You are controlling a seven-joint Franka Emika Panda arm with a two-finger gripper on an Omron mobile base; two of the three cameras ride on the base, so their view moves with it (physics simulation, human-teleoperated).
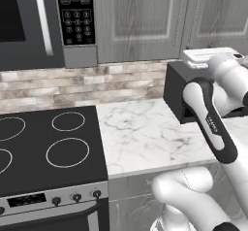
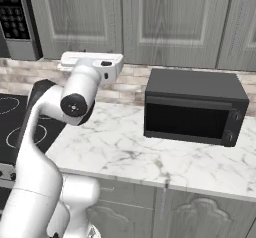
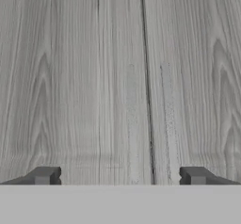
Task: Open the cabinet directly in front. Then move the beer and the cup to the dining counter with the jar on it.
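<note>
The grey wood-grain cabinet (image 1: 140,21) (image 2: 170,22) hangs on the wall straight ahead with both tall doors shut. In the hand view the cabinet (image 3: 70,77) is very close, and the dark seam between its doors (image 3: 147,86) runs a little right of centre, with a faint slim handle on either side. My gripper (image 3: 120,176) faces the doors, open, with nothing between its fingertips (image 3: 44,175). My arm is raised, its white hand (image 1: 208,56) (image 2: 92,62) level with the cabinet's lower edge. The beer, the cup, the jar and the dining counter are out of view.
A black countertop microwave (image 2: 192,107) (image 1: 177,87) stands on the marble worktop (image 1: 140,133) just right of my arm. A black cooktop (image 1: 48,142) lies to the left, with a built-in microwave (image 1: 29,26) above it. A brick backsplash (image 1: 72,84) runs behind.
</note>
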